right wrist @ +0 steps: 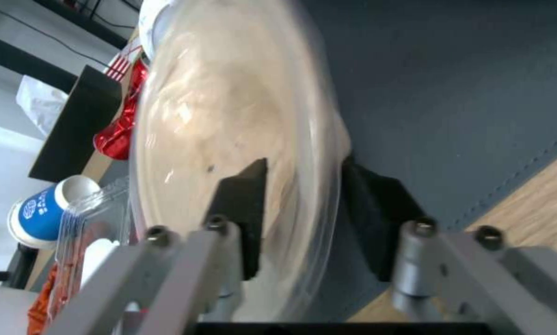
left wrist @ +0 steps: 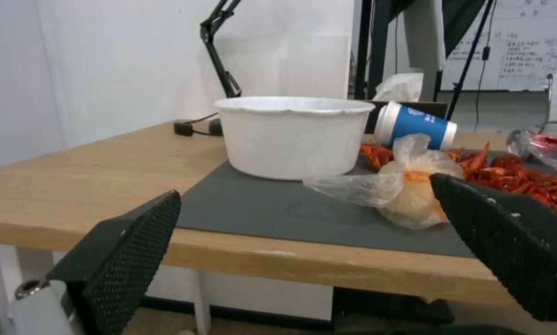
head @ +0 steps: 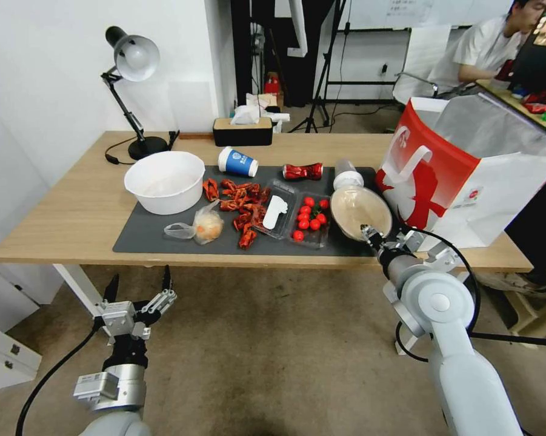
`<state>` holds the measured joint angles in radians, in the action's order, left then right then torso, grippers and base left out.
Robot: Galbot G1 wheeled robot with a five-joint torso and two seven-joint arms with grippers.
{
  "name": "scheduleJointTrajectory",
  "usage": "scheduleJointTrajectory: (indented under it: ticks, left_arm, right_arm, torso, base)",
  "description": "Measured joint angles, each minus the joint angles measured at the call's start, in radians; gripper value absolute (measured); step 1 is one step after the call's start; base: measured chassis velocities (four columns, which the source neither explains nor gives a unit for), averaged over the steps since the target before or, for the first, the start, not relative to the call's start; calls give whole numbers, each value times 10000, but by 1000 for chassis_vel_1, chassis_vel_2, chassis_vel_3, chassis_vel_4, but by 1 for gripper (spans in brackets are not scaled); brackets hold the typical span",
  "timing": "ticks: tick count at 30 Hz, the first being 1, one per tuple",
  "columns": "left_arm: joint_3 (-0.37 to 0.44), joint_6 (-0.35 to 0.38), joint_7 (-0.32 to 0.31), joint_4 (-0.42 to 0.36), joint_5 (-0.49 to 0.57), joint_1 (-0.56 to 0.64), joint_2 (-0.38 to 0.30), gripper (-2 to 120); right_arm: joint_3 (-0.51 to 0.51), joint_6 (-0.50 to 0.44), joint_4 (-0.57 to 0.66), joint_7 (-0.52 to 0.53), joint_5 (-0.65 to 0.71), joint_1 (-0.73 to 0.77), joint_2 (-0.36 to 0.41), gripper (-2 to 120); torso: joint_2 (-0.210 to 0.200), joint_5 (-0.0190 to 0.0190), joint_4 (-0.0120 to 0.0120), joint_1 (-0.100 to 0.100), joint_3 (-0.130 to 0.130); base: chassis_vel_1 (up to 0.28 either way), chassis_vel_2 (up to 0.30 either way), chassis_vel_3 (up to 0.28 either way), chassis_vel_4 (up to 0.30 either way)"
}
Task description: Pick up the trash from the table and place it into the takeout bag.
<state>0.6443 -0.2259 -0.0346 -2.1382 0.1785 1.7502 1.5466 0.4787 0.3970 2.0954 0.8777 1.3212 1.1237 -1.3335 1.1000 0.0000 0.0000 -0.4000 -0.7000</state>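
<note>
The fingers (right wrist: 241,218) of the right gripper (right wrist: 303,218) are closing on the rim of the clear plastic bowl (head: 360,212), one black pad inside the bowl and the other against its outer wall, and the bowl is tipped up on edge with its open side facing the robot. The bowl stands at the end of the dark grey mat (head: 157,233) that lies nearest the takeout bag (head: 460,169), and the bag stands open on the counter (head: 66,212) just beyond that end of the mat, its silver lining showing. Just behind the bowl on the mat is the clear white-lidded cup (head: 347,175), and next to that the crushed red can (head: 303,171). The blue-and-white paper cup (head: 237,162) lies on its side at the far edge of the mat. The clear plastic bag with the orange lump (head: 205,225) sits near the mat's front edge, beside a large white bowl (head: 164,180). In the middle of the mat lie red crayfish shells (head: 239,206) and a clear tray of small red tomatoes (head: 309,219). The left gripper (head: 138,283) is held in front of the counter's front edge, short of the mat, with its fingers (left wrist: 129,260) spread wide and holding nothing.
</note>
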Motion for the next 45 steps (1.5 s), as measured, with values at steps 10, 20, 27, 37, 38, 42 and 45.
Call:
scheduleJointTrajectory:
  ticks: [10, 20, 27, 37, 38, 42, 45]
  left_arm:
    - [5, -78, -63, -226, -35, 31, 9, 100]
    - [-6, -112, -233, -533, -38, 77, -31, 100]
    - [80, -116, -311, -694, 12, 116, -108, 100]
    - [82, -152, -350, -710, 34, 167, -93, 100]
    - [83, -153, -350, -718, 34, 157, -92, 100]
    - [73, -154, -351, -725, 35, 134, -60, 100]
    - [44, -155, -351, -698, 35, 124, -16, 100]
  right_arm:
    - [33, -144, 63, -665, -317, 101, 94, 2]
    - [-32, -285, 730, -3121, -2839, 507, 645, 2]
    - [-67, -1120, 1072, -5587, -6032, 442, 1538, 2]
    - [54, -2172, 1290, -5703, -7095, -173, 2052, 2]
    - [111, -2342, 1238, -5534, -7187, -382, 2139, 2]
    - [371, -2644, 771, -4600, -7388, -1273, 2547, 2]
    - [578, -2362, 53, -3582, -7522, -1897, 2924, 2]
  torso:
    - [-1, 0, 0, 0, 0]
    - [-1, 0, -1, 0, 0]
    - [0, -1, 0, 1, 0]
    - [0, 0, 1, 0, 0]
    - [0, -2, 0, 0, 0]
    - [-1, 0, 2, 0, 0]
    - [-1, 2, -1, 0, -1]
  base:
    - [0, 0, 0, 0]
    - [0, 0, 0, 0]
    - [0, 0, 0, 0]
    - [0, 0, 0, 0]
    - [0, 0, 0, 0]
    - [0, 0, 0, 0]
    - [0, 0, 0, 0]
